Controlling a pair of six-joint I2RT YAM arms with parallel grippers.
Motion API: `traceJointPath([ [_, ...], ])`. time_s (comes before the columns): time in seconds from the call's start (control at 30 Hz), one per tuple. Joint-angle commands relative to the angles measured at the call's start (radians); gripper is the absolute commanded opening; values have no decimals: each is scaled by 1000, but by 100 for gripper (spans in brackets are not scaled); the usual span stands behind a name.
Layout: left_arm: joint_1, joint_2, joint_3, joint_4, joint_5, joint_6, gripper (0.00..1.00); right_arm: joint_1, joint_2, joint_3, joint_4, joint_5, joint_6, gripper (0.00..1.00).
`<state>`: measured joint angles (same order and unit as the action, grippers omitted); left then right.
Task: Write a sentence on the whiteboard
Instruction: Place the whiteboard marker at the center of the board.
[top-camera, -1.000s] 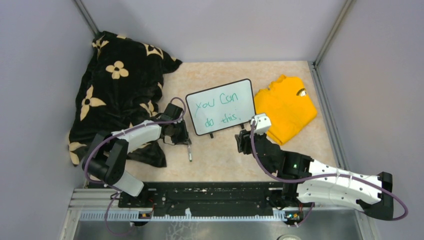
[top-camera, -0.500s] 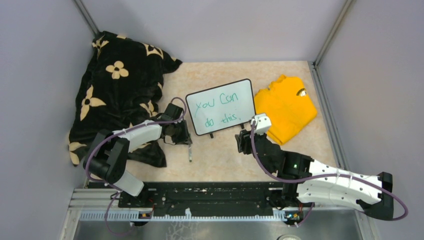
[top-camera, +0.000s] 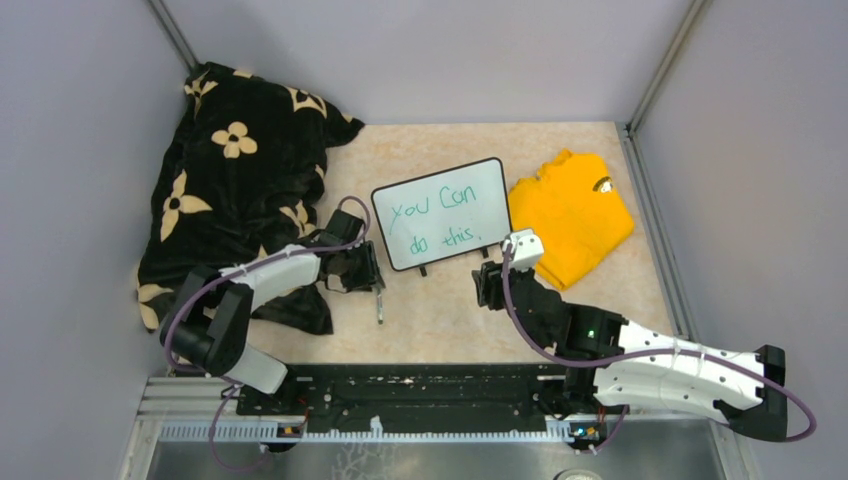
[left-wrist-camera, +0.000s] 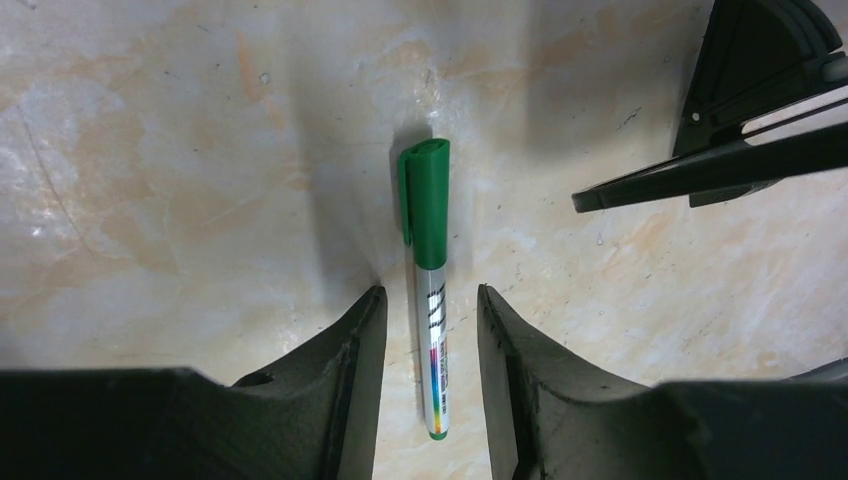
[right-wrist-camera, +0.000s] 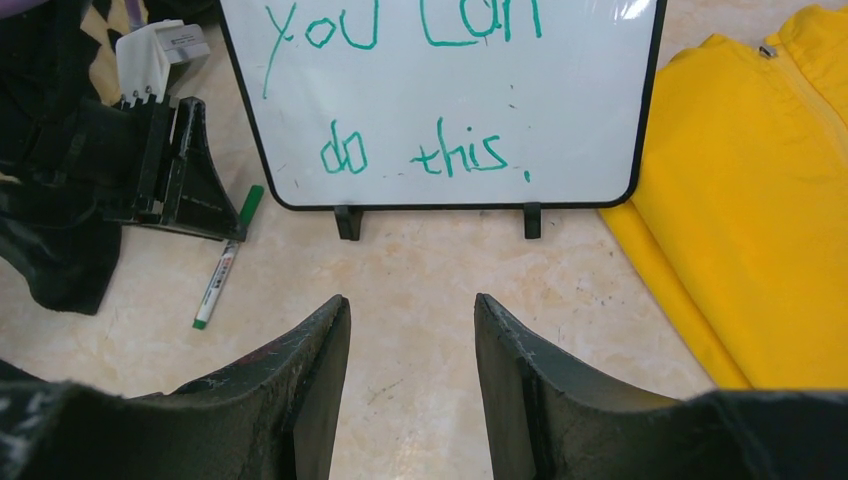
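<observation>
Spreading over the last second, the left gripper's (left-wrist-camera: 430, 292) jaws now stand apart at the whiteboard's 8 o'clock. The green-capped marker (right-wrist-camera: 226, 258) lies flat on the table (top-camera: 440, 320) between them, cap toward 12 o'clock and pinched by neither finger. At the board's 5 o'clock the right gripper (right-wrist-camera: 411, 300) holds its jaws apart and empty, facing the board's near edge. Farther back, the whiteboard (top-camera: 440, 213) stands mid-table on its small black feet, reading "you can do this." in green, with a folded yellow shirt (top-camera: 572, 215) at its 3 o'clock and a black flowered blanket (top-camera: 230, 170) at its 9 o'clock.
</observation>
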<state>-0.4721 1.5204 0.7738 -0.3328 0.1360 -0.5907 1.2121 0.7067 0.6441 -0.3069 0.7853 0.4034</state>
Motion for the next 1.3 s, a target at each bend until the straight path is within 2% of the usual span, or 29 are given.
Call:
traceJointPath([
  [0.0,-28,-28,-34,-46,-74,3,45,-11,-15,3,20,18,-3,48],
  [0.3,-140,0,-22,-86,-225,-3,44,-11,-14,2,23,19,-6,48],
  [0.7,-142,46,-24,-66,-216,-8,27,-11,-25,5,8,23,-9,48],
  [1.27,-116,78,-13,-43,-236,-18,18,-11,-41,0,2,31,-9,48],
])
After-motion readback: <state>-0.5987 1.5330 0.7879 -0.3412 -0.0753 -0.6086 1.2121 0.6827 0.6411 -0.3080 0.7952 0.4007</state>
